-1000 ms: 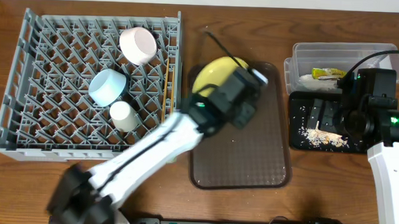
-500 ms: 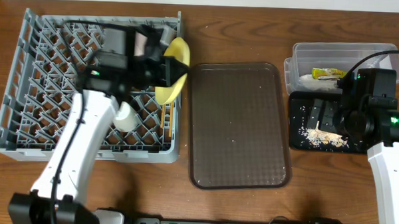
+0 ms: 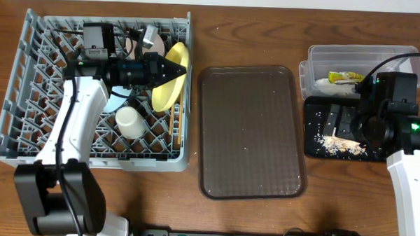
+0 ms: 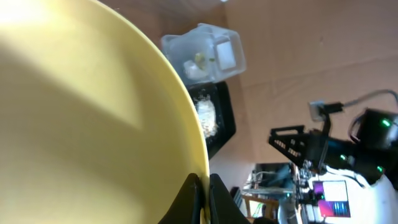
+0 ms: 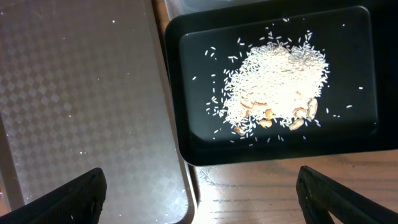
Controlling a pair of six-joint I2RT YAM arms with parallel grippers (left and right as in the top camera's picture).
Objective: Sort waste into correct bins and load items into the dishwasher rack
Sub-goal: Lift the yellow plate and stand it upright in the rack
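Note:
My left gripper (image 3: 178, 73) is shut on the rim of the pale-yellow plate (image 3: 165, 88) and holds it on edge over the right side of the grey dishwasher rack (image 3: 29, 91). In the left wrist view the plate (image 4: 81, 112) fills about the left half of the frame, with the fingertips (image 4: 194, 196) pinched on its rim. The pinkish-white bowl (image 3: 154, 36), the light-blue bowl (image 3: 117, 99) and the white cup (image 3: 128, 121) sit in the rack. My right gripper (image 5: 202, 199) is open and empty above the black tray (image 5: 186, 74), which holds crumbs (image 5: 277, 81). The wrapper (image 3: 344, 77) and white paper (image 3: 325, 83) lie in the clear tub (image 3: 359, 53).
The brown serving tray (image 3: 250, 130) lies between the rack and the bins, with only a few specks on it. The black tray (image 3: 317, 146) sits just in front of the clear tub at the right. My right arm (image 3: 385, 117) hovers over both.
My left arm has carried the yellow plate from the brown tray leftward to the rack and now holds it on edge there. The right arm has not moved.

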